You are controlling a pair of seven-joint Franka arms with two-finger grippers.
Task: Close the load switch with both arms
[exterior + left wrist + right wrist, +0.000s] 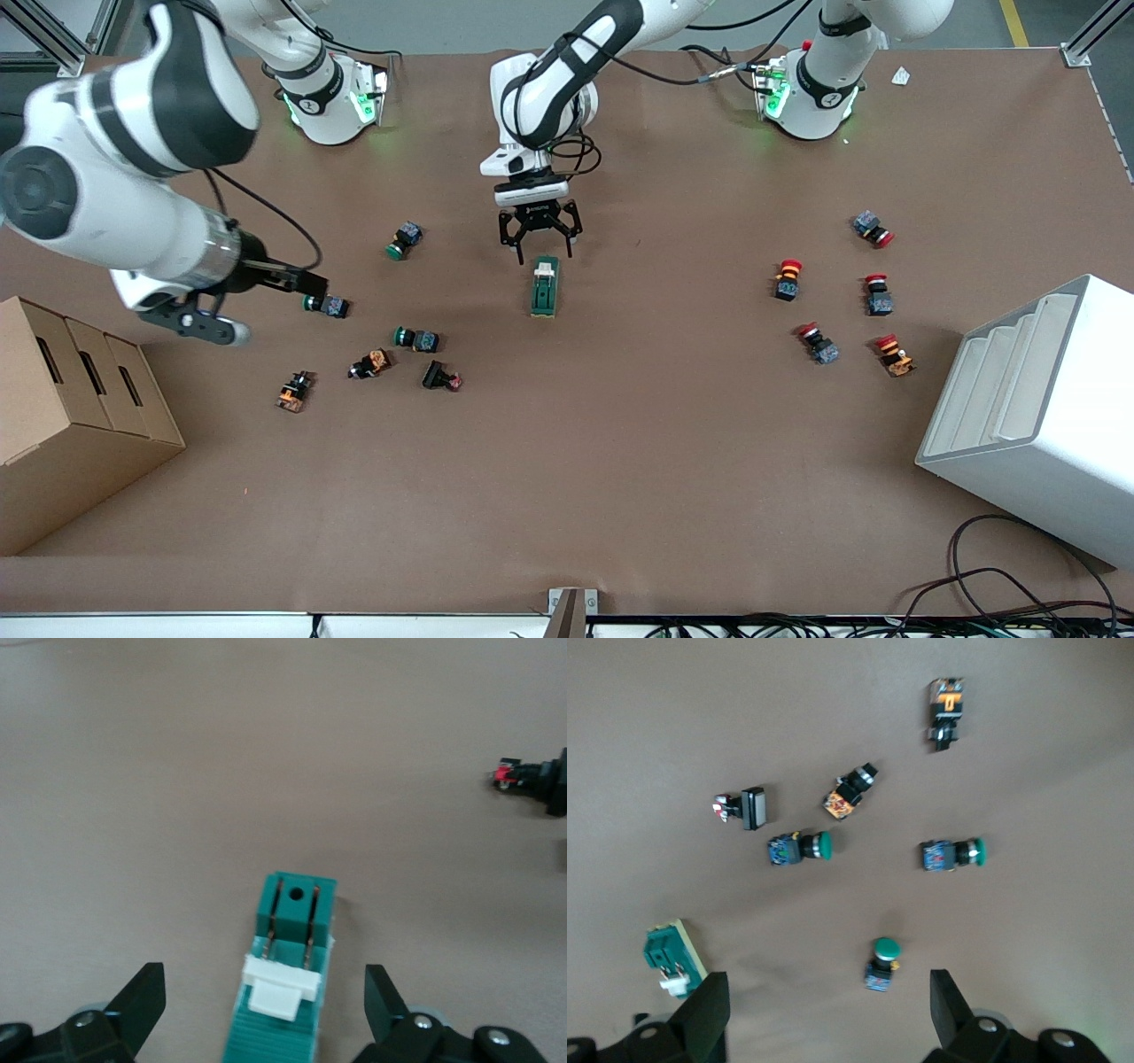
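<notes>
The load switch (544, 286) is a dark-green block with a white lever at its end farther from the front camera, and it lies mid-table. My left gripper (542, 248) is open and hovers low over that lever end, with a finger on each side and not touching. In the left wrist view the switch (288, 992) sits between the open fingers of the left gripper (264, 988). My right gripper (306, 285) is open and empty, high over the green push buttons toward the right arm's end. The right wrist view shows the right gripper (828, 992) and the switch (671, 957) off to one side.
Green-capped push buttons (406, 239) (328, 306) (416, 338) and orange-black parts (370, 363) lie toward the right arm's end. Several red-capped buttons (787, 279) lie toward the left arm's end. A cardboard box (71, 416) and a white rack (1036, 416) stand at the table ends.
</notes>
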